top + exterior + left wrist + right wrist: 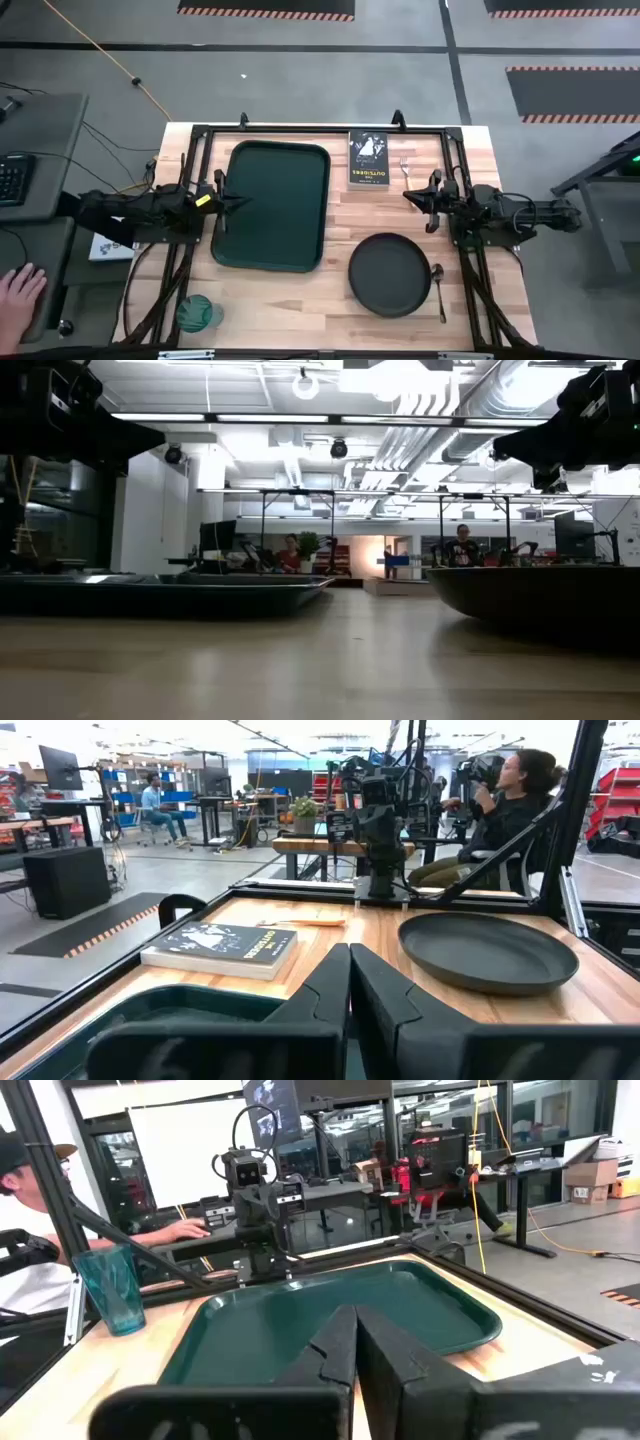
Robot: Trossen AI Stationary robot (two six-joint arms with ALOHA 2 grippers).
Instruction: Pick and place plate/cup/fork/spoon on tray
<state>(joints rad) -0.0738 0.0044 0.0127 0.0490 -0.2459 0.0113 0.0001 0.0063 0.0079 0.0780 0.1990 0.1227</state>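
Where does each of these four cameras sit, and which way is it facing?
High: overhead, straight down; both arms, tray, plate, cup.
Low: table height, looking across; tray rim, plate edge, arms above.
Left wrist: over the tray toward the plate and book; own left gripper shut.
Right wrist: toward the tray and cup; own right gripper shut.
Shared: each wrist view shows the opposite arm.

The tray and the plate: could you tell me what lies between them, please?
Nothing: in the high view only bare wooden table separates the tray and the plate.
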